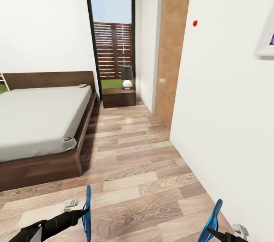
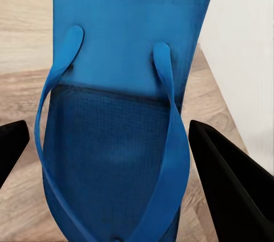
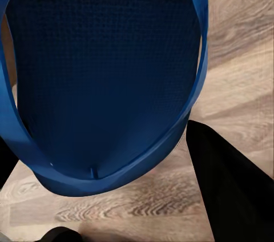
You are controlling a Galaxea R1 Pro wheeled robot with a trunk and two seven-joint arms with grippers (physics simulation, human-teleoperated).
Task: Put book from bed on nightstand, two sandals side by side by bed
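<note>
Each claw, left point(image 1: 84, 211) and right point(image 1: 213, 231), pinches a sandal point(image 1: 88, 213); lower both flat, parallel, beside the bed point(image 1: 42, 120).

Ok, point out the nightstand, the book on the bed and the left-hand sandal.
nightstand point(image 1: 118, 98): head view, its front face.
book point(image 1: 83, 85): head view, small grey shape by the headboard.
left sandal point(image 2: 114, 139): left wrist view, the sole between its straps.

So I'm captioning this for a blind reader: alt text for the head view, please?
Each gripper, left and right, holds a blue sandal, left and right, above the wood-plank floor. Ahead, a bed sits at left, with a nightstand and lamp beyond.
</note>
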